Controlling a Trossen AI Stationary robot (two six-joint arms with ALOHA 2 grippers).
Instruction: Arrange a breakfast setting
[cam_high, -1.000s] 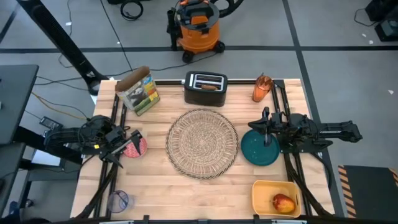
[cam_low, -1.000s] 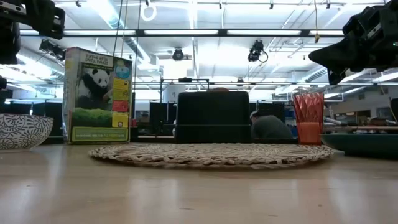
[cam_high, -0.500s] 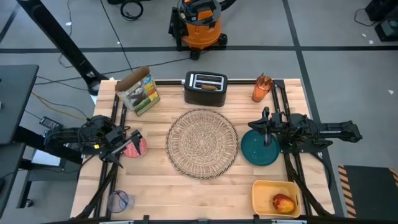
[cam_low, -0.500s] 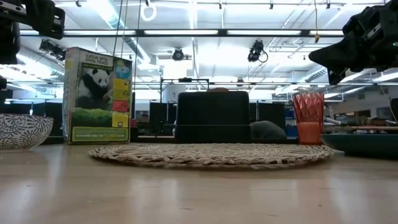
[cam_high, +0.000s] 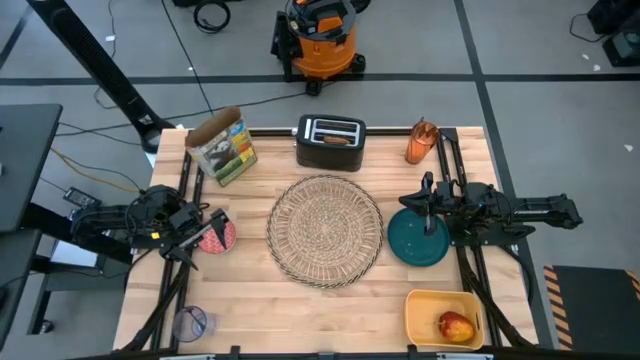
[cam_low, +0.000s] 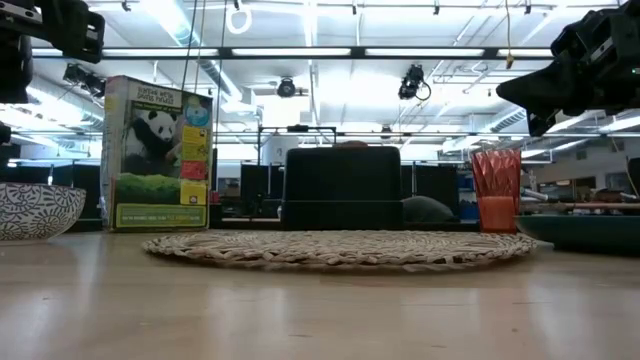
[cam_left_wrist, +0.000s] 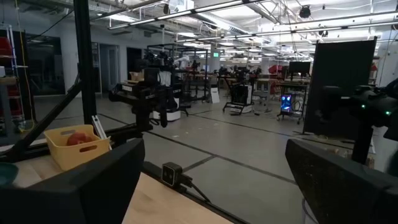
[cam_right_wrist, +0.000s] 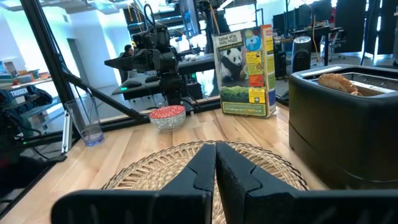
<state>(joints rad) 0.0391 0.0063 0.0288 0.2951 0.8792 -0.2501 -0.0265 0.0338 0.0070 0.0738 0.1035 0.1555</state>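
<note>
A wooden table (cam_high: 300, 300) stands on a grey workshop floor, with an orange vacuum (cam_high: 318, 40) behind it at the top of the high view. The wicker placemat (cam_high: 325, 230) lies bare at table centre. Right of it, the teal plate (cam_high: 410, 245) sits under the right gripper (cam_high: 428, 205), whose fingers are pressed together and hold nothing. At centre left, the left gripper (cam_high: 208, 232) hovers by the pink bowl (cam_high: 220, 237), fingers spread wide and empty. The toast slice (cam_right_wrist: 339, 81) sits in the black toaster (cam_high: 330, 142) at top centre, the orange cup (cam_high: 421, 143) to its right. The apple (cam_high: 455, 326) rests in a yellow bin (cam_high: 425, 300) at lower right.
</note>
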